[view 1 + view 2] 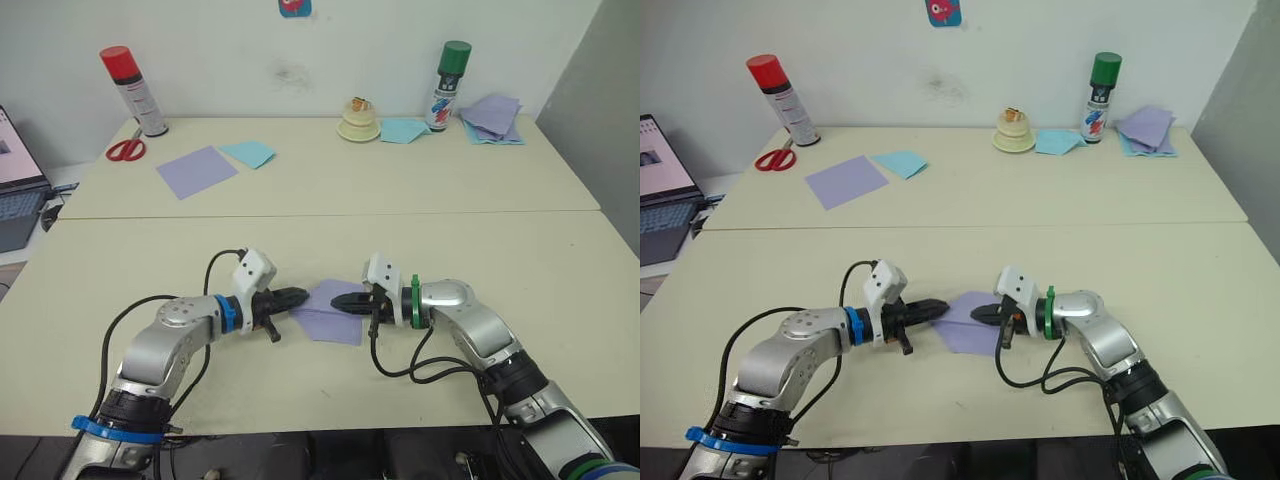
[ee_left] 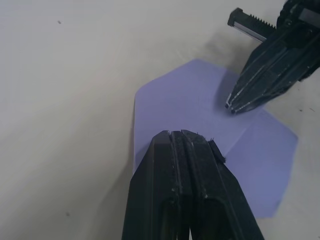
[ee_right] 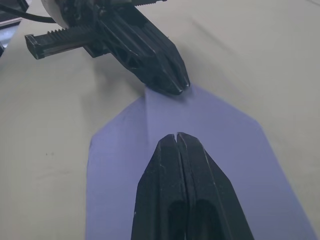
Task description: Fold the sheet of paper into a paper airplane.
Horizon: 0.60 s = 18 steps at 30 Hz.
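Lavender sheet of paper [image 1: 332, 312] lies flat on the near table [image 1: 330, 240], in the middle, between the two grippers; it has a pointed, folded shape. In the left eye view, the left arm comes in from the near left, bent at the elbow, and the left gripper [image 1: 296, 297] points right onto the paper's left edge. The right arm comes in from the near right, and the right gripper [image 1: 340, 300] points left onto the paper. Far back on the table sit a smooth lavender sheet [image 1: 197, 171], a light blue sheet [image 1: 248, 153], red scissors [image 1: 125, 149] and two spray cans [image 1: 134, 91]. In the left wrist view, the left gripper's fingers [image 2: 187, 190] are pressed together, tip over the paper. In the right wrist view, the right gripper's fingers [image 3: 187, 187] are pressed together too, lying over the paper, with the other gripper's tip just beyond.
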Each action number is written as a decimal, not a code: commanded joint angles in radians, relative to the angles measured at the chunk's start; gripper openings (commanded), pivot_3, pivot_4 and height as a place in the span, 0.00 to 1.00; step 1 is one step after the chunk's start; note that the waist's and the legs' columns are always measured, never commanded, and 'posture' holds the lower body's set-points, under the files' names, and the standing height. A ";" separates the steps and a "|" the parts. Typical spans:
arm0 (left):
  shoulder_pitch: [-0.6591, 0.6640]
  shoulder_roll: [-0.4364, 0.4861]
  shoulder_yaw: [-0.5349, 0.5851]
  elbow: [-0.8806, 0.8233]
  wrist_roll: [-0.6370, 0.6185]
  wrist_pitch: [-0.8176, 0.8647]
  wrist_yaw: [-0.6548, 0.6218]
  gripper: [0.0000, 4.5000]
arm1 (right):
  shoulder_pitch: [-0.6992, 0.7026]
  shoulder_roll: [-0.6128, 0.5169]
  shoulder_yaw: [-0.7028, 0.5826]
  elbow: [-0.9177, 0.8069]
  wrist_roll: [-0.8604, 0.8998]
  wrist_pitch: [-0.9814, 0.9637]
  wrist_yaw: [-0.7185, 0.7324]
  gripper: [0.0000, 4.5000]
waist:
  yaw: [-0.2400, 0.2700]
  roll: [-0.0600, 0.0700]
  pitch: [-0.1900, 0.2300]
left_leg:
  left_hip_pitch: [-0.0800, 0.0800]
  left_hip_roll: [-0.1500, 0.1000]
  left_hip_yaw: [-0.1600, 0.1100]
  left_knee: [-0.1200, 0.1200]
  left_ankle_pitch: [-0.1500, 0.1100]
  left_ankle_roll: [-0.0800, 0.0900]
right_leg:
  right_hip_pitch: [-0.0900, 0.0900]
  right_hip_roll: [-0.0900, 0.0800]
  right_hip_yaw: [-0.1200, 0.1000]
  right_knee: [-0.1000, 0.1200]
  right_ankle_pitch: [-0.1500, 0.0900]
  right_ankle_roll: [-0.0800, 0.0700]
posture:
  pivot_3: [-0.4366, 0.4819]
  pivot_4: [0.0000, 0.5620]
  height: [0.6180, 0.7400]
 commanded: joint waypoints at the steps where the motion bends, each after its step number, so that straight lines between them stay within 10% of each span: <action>1: 0.017 0.006 -0.003 -0.049 0.004 -0.007 -0.007 0.06 | 0.010 -0.014 0.016 -0.034 -0.031 -0.016 0.016 0.00 | 0.000 0.000 0.000 | 0.000 0.000 0.000 0.000 0.000 0.000 | 0.000 0.000 0.000 0.000 0.000 0.000 | 0.48 0.27 1.00; 14: 0.120 0.017 -0.007 -0.088 0.024 -0.040 -0.005 0.06 | 0.059 -0.068 0.023 -0.087 -0.049 -0.022 0.076 0.00 | 0.000 0.000 0.000 | 0.003 0.000 0.000 0.000 0.000 0.000 | 0.004 0.000 0.000 -0.001 0.000 0.000 | 0.48 0.27 1.00; 18: 0.134 0.026 -0.009 -0.051 0.059 -0.076 0.002 0.05 | 0.062 -0.064 -0.015 -0.093 -0.014 0.013 0.080 0.20 | 0.001 0.000 0.000 | 0.005 0.000 0.000 0.000 0.000 0.000 | 0.006 0.000 0.000 -0.001 0.000 0.000 | 0.48 0.27 1.00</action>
